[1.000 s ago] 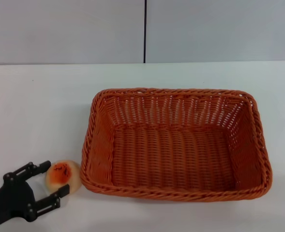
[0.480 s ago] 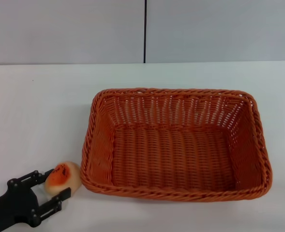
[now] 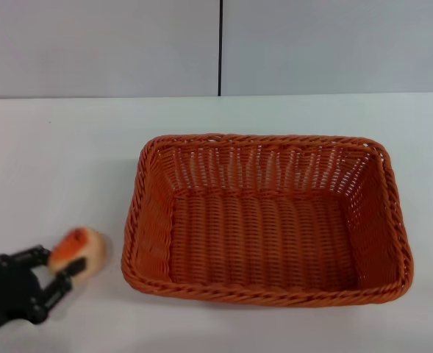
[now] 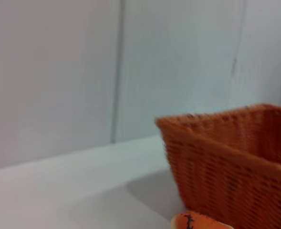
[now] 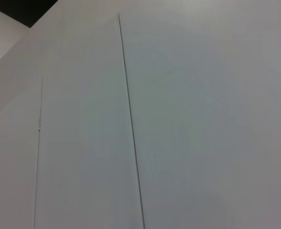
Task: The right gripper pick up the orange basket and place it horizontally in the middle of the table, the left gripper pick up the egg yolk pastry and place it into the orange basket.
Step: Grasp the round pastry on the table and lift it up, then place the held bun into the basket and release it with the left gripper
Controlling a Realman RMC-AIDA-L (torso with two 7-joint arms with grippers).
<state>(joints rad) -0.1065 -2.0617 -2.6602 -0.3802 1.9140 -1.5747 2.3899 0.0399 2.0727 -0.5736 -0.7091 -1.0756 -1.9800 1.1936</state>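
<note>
One claw (image 3: 54,268) grips egg yolk pastry (image 3: 78,248)

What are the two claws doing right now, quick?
Left claw: closed on the egg yolk pastry, beside the orange basket.
Right claw: not in view, so it cannot be told.

An orange basket (image 4: 235,162) is seen standing on a white table (image 4: 68,191), with one corner turned to the camera. The orange top of a pastry (image 4: 197,222) is seen just beside its woven wall. A pale wall (image 4: 59,71) is seen behind.
</note>
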